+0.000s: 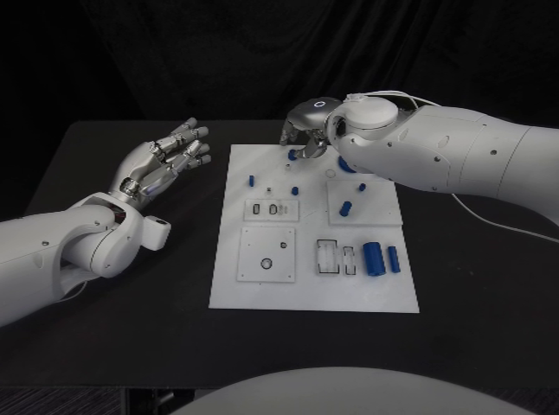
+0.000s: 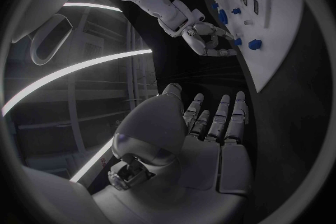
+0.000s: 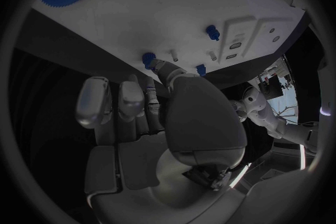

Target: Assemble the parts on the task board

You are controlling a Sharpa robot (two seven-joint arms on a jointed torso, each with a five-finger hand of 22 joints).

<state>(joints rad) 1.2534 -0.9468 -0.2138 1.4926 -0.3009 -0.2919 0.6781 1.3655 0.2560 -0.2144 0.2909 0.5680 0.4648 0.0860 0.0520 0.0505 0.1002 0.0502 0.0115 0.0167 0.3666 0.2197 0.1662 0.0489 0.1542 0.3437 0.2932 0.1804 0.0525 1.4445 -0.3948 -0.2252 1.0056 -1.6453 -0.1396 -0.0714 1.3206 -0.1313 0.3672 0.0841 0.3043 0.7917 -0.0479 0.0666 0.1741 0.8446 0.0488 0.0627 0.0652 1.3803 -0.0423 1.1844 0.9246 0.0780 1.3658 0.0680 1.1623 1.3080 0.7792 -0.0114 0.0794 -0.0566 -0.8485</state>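
Two hands need watching. Your right hand (image 1: 307, 138) curls, seemingly empty, over the board (image 1: 307, 298) edge, beside a small blue peg (image 3: 148, 58); a careless reach may topple it. Your left hand (image 1: 167, 160) hovers spread, empty, well clear.

Dim, dark surround; perhaps fisheye-warped edges

The table (image 1: 130, 337) is black with a matte top, and its front edge shows near the bottom of the head view. Behind it hangs a dark curtain (image 1: 167, 60) with soft folds. In the left wrist view, long bright light strips (image 2: 70, 73) curve across a dim room.
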